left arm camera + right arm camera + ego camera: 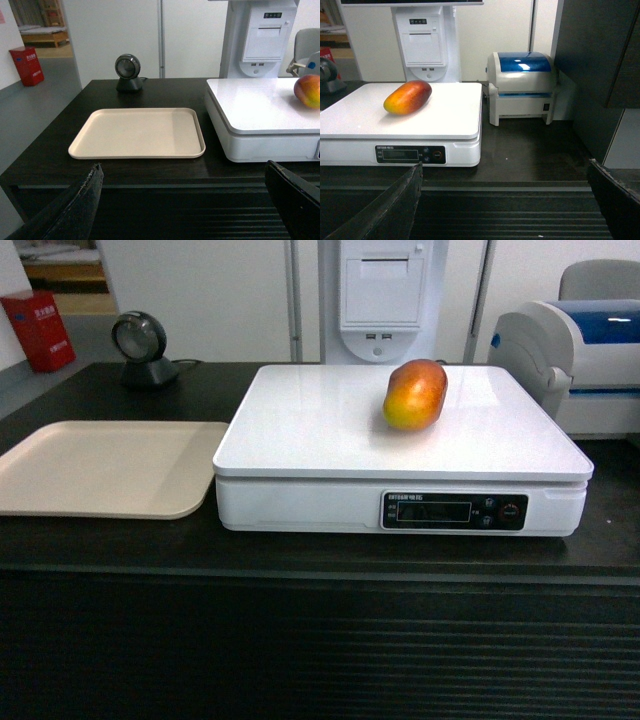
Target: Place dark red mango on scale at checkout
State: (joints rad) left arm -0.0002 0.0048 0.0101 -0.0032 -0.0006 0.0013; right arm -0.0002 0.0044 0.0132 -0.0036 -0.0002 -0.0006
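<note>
Nearest, both hands hang short of the ribbed counter (300, 650) front, left hand (185, 200) and right hand (505, 200) each spread wide and empty. On the counter sits the scale (400, 440), with the dark red mango (415, 394) lying on its platter, slightly right of centre toward the back. A beige tray (100, 468) lies left of the scale.

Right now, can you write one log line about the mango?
mango: lying on scale platter | tray: holds nothing | left gripper: open | right gripper: open

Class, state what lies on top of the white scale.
Only the dark red mango lies on the scale platter, toward its back right. The spot beneath the fruit is covered.
</note>
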